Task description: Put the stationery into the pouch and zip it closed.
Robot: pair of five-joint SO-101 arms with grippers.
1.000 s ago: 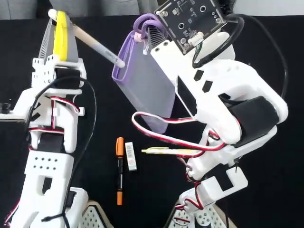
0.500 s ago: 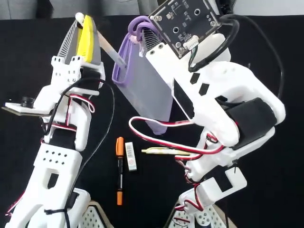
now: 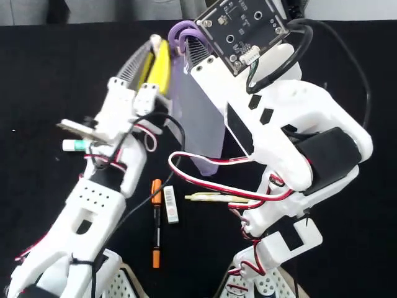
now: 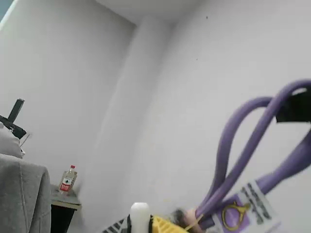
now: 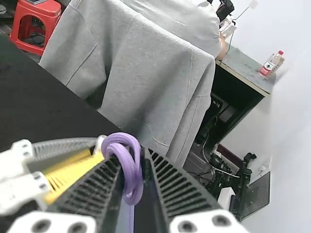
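Right hand [image 5: 130, 174] is clamped on the purple loop [image 5: 127, 150] of the pouch [image 3: 201, 124]. The pouch hangs from it, mouth up by the hand, body slanting down toward the arm bases. My left hand [image 3: 153, 59] sits just beside that mouth. I can't tell if it grips anything; the white tip [image 4: 140, 213] at its yellow jaw is possibly a pen end. Orange pen [image 3: 156, 223], small white block [image 3: 170, 205] and yellowish stick [image 3: 217, 198] lie on the table [image 3: 43, 81] below the pouch. The pen's long axis points at the bases, nearer my left arm.
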